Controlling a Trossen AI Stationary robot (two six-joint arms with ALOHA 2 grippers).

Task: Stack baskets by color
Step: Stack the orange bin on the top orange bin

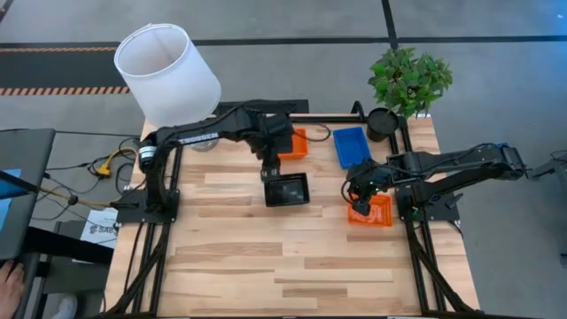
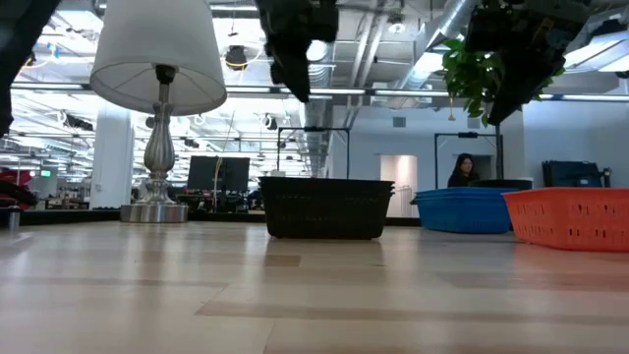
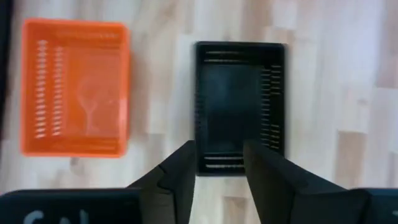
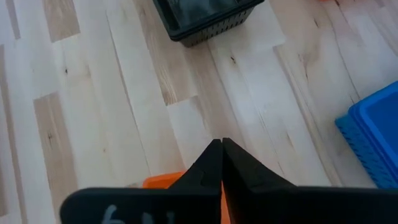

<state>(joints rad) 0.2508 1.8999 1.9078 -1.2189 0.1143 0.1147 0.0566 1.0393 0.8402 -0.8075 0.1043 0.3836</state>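
A black basket (image 1: 286, 190) rests flat on its bottom at the table's middle. My left gripper (image 3: 217, 177) hovers open above the black basket's (image 3: 239, 102) far-left corner, clear of it, as the low view confirms for this left gripper (image 2: 295, 69). An orange basket (image 1: 299, 142) lies beyond it, partly under the arm, and a blue basket (image 1: 350, 146) sits to its right. My right gripper (image 4: 222, 152) is shut and raised over another orange basket (image 1: 376, 211) at the table's right side.
A white-shaded lamp (image 1: 168, 71) stands at the far left corner. A green plant (image 1: 409, 80) and a round black pot (image 1: 383, 122) stand at the far right. The near half of the wooden table (image 1: 283, 275) shows bare boards.
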